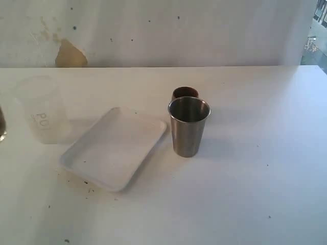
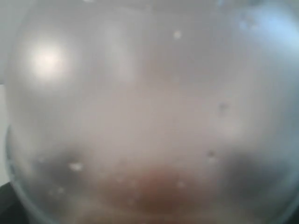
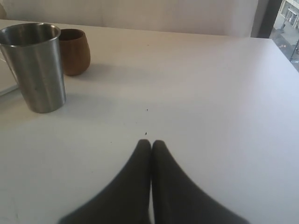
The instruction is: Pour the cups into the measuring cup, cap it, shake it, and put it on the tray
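Observation:
The steel tumbler [image 1: 188, 126] stands upright right of the white tray [image 1: 115, 148], and the small brown wooden cup [image 1: 184, 93] sits just behind it; both also show in the right wrist view, the tumbler [image 3: 36, 66] and the wooden cup [image 3: 74, 50]. My right gripper [image 3: 151, 143] is shut with nothing in it, low over bare table well short of the tumbler. A blurred clear round vessel [image 2: 149, 112] fills the left wrist view and hides my left gripper; I cannot tell if it is the measuring cup. Neither gripper shows in the exterior view.
A frosted plastic cup [image 1: 42, 109] with faint lettering stands left of the tray. A sliver of a clear, dark-tinted thing [image 1: 1, 124] shows at the left edge. The table's far edge meets a pale wall. Small dark crumbs lie in front of the tray.

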`<state>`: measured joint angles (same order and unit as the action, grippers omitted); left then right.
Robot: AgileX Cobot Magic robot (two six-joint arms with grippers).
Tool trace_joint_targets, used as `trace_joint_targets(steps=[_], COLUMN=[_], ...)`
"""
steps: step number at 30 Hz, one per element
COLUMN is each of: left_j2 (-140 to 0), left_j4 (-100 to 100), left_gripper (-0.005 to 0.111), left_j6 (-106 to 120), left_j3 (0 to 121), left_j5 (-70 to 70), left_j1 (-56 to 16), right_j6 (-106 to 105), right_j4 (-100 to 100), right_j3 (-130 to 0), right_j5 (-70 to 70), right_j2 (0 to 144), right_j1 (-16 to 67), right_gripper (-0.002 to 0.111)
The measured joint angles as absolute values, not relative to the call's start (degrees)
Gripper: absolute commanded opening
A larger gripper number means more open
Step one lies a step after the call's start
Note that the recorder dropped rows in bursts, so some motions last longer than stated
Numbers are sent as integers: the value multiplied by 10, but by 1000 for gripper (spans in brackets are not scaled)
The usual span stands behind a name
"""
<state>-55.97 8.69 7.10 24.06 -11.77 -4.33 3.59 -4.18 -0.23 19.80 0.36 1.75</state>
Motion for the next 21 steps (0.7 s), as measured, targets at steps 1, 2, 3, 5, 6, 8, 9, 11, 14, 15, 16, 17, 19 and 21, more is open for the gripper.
trace_joint_targets(steps=[1, 2, 3, 5, 6, 8, 9, 11, 14, 15, 16, 17, 19, 21], left_j2=[-562, -565, -567, -576, -582, -598, -609, -637, -682, -695, -711, -727, -767, -805], left_j4=[88, 88, 88, 88, 89, 89, 89, 89, 89, 89, 89, 89, 89, 76], left_gripper=[0, 0, 0, 0, 0, 0, 0, 0, 0, 0, 0, 0, 0, 0], left_j6=[89, 110, 133, 169, 183, 206, 216, 235, 244, 243, 237, 230, 216, 214], left_j3=[250, 258, 267, 281, 286, 291, 292, 293, 294, 295, 295, 296, 296, 299], left_j5=[-102, -89, -77, -68, -68, -81, -92, -117, -151, -159, -170, -181, -216, -247], left_j1=[-22, -5, 16, 54, 71, 93, 100, 109, 110, 110, 110, 110, 110, 110], right_j6=[36, 36, 36, 36, 37, 37, 37, 37, 37, 37, 37, 37, 37, 37], right_j4=[-42, -42, -42, -42, -42, -42, -42, -42, -42, -42, -42, -42, -42, -42], right_j3=[-2, -2, -2, -2, -2, -2, -2, -2, -2, -2, -2, -2, -2, -2], right_j5=[198, 198, 198, 198, 198, 198, 198, 198, 198, 198, 198, 198, 198, 198], right_j2=[4, 4, 4, 4, 4, 4, 4, 4, 4, 4, 4, 4, 4, 4], right_j1=[18, 18, 18, 18, 18, 18, 18, 18, 18, 18, 18, 18, 18, 18], right_gripper=[0, 0, 0, 0, 0, 0, 0, 0, 0, 0, 0, 0, 0, 0])
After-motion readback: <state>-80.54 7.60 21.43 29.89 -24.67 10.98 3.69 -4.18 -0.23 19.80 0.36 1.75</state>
